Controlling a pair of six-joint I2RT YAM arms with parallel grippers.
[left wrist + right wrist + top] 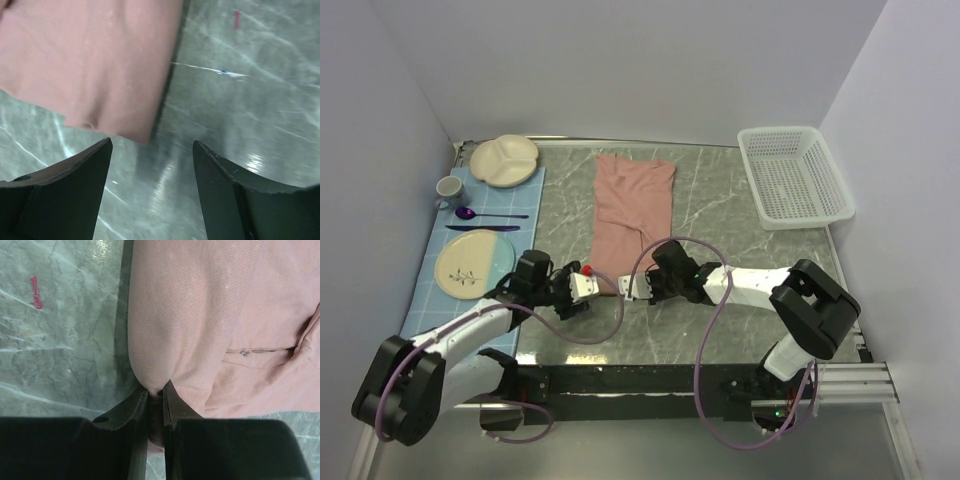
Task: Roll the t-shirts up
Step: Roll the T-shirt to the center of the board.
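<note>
- The t-shirt [632, 210] lies mid-table [720, 215], folded into a narrow strip that runs from 6 o'clock up towards 12. That shape looks ready to roll from the near end.
- The right gripper [638, 287] is at the near hem. On its wrist camera the fingers [172, 402] are pinched tight on a fold of pink cloth [210, 315], with fabric bunching into the nip. My read is that it's holding the edge so the first turn can start.
- The left gripper [582, 287] sits just at 9 o'clock of that same hem. Its jaws are spread wide over bare marble, and the shirt's corner [90, 60] lies just past the tips at 2 o'clock, untouched.
- So only one side of the hem is held. I'd judge the left needs to reach in and grip its corner, otherwise the roll goes skewed.
- No roll has formed yet, so the task is barely underway.
- The white basket [795, 175] waits at 2 o'clock, well apart from the shirt.
</note>
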